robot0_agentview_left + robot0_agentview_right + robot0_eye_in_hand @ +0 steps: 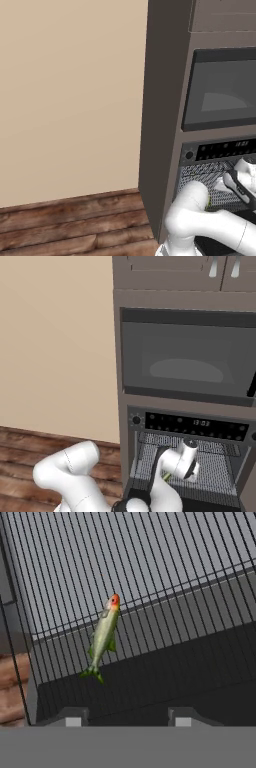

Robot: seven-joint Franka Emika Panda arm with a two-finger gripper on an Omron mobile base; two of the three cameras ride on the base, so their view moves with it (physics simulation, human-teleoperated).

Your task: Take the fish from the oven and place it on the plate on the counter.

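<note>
The fish [103, 637], slender and olive-green with a reddish head, lies on the wire rack [165, 572] of the oven [195, 428], near the rack's front edge. My gripper [128, 717] hovers over the rack just short of the fish's tail. It is open, its two fingertips [73, 718] stand well apart, and nothing is between them. In the base views my hand [185, 463] [241, 184] reaches into the open oven [220, 150] under the black control strip. The plate and the counter are out of view.
A microwave [187, 356] [222, 90] sits in the dark cabinet column right above the oven. Upper cabinet doors [220, 271] are over it. A beige wall [70, 95] and wooden floor [75, 225] lie to the left. The oven's dark lowered door [165, 677] is below the rack.
</note>
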